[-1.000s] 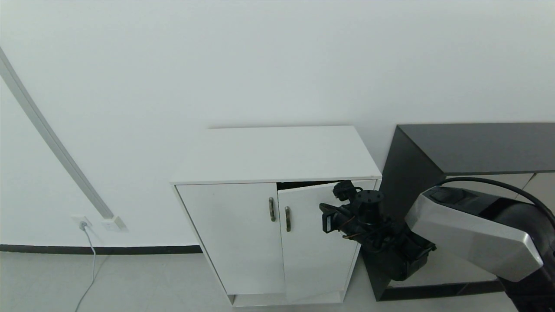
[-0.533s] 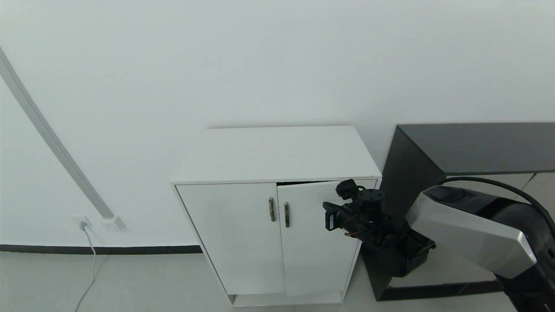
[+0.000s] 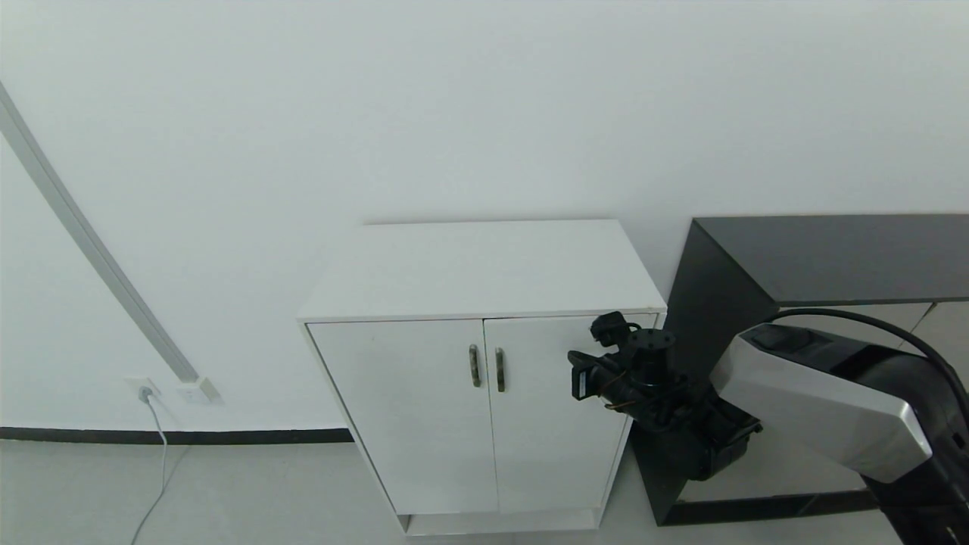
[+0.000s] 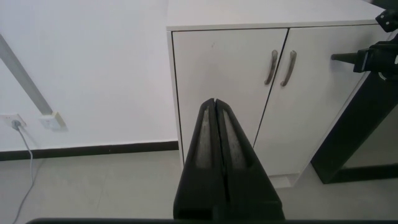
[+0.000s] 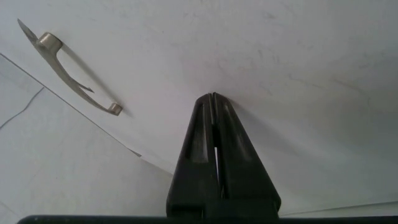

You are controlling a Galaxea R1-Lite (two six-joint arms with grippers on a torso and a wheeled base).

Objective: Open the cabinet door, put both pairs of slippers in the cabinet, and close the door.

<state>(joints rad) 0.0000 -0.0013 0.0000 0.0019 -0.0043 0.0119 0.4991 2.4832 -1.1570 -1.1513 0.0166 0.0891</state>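
The white cabinet (image 3: 484,265) stands against the wall with both doors flush and closed. Its two metal handles (image 3: 487,368) sit side by side at the middle seam. My right gripper (image 3: 573,356) is shut, and its tips press on the right door (image 3: 556,439), to the right of the handles. The right wrist view has the shut gripper (image 5: 214,98) against the white door panel, with one handle (image 5: 74,74) off to the side. My left gripper (image 4: 214,102) is shut on nothing and hangs well back from the cabinet front (image 4: 230,93).
A black cabinet (image 3: 795,257) stands close against the white one's right side. On the left, a wall socket (image 3: 144,392) has a grey cable running down to the floor, and a slanted conduit (image 3: 76,227) crosses the wall. Grey floor lies open before the left door.
The right door, ajar a second ago, has swung fully closed. My right gripper moved in toward the cabinet along with it.
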